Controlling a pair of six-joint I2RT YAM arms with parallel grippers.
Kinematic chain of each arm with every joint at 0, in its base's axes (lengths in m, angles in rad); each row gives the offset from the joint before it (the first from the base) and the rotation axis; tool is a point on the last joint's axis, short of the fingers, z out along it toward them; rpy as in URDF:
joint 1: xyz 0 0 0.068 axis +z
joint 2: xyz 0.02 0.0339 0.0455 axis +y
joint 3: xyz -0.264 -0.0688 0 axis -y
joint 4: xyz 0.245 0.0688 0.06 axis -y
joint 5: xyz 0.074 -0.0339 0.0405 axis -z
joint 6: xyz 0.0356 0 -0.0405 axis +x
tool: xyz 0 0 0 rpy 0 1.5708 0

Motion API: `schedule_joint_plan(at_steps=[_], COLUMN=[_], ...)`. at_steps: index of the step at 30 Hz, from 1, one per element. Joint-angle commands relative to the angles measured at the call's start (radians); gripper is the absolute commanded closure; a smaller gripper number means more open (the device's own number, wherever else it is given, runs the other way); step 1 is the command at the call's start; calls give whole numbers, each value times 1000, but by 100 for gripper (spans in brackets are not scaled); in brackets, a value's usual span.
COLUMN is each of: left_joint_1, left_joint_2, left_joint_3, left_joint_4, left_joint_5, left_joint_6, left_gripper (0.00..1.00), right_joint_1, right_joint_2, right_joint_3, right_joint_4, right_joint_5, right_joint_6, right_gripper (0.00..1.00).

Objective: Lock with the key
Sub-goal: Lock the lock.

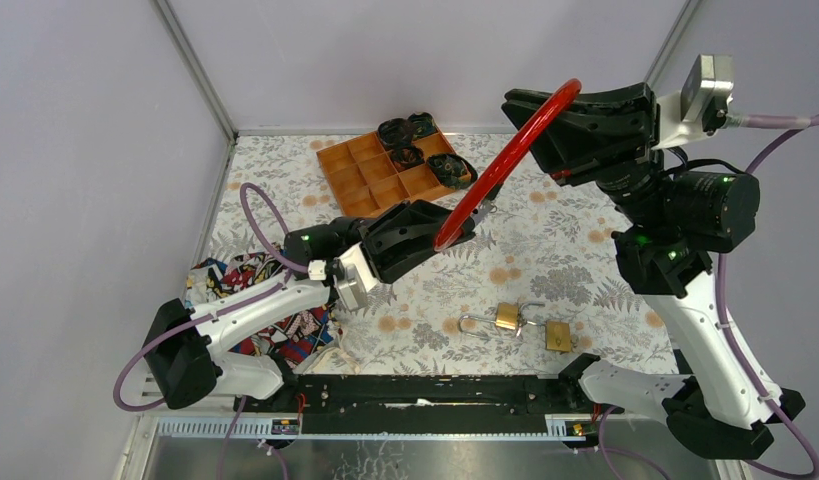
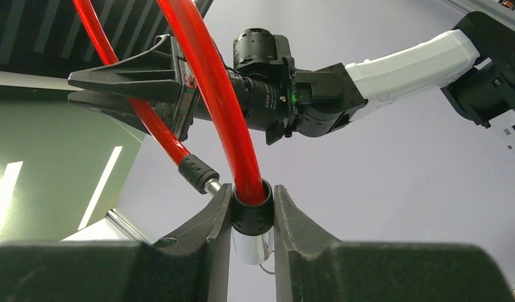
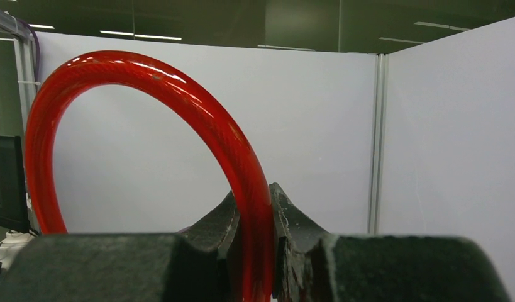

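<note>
One red cable lock (image 1: 505,160) arcs pinched between left claw (image 2: 251,201) and right claw (image 3: 253,196).

Aloft: red cable lock (image 1: 525,130), looped, ends uncoupled. Its black-collared silver barrel (image 2: 249,248) is pinched in the left gripper (image 2: 253,211); black-capped pin end (image 2: 198,173) free just beside.
</note>
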Motion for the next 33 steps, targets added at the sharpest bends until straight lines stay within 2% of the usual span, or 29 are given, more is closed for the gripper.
schedule_joint_plan(at_steps=[1, 14, 26, 33], left_joint_1=[-7, -15, -37, -41], left_joint_2=[-8, -2, 12, 16], left_joint_3=[-10, -11, -9, -7], left_joint_4=[65, 75, 117, 140], left_joint_5=[-30, -62, -146, -156], left_joint_6=[24, 46, 103, 145], left_gripper=[100, 100, 100, 100], right_joint_1=[-1, -1, -1, -1], right_joint_2=[4, 4, -12, -31], right_joint_3=[16, -24, -101, -108], right_joint_4=[100, 92, 109, 61], right_joint_5=[8, 8, 26, 60], right_joint_6=[54, 100, 149, 137], right_gripper=[100, 100, 100, 100])
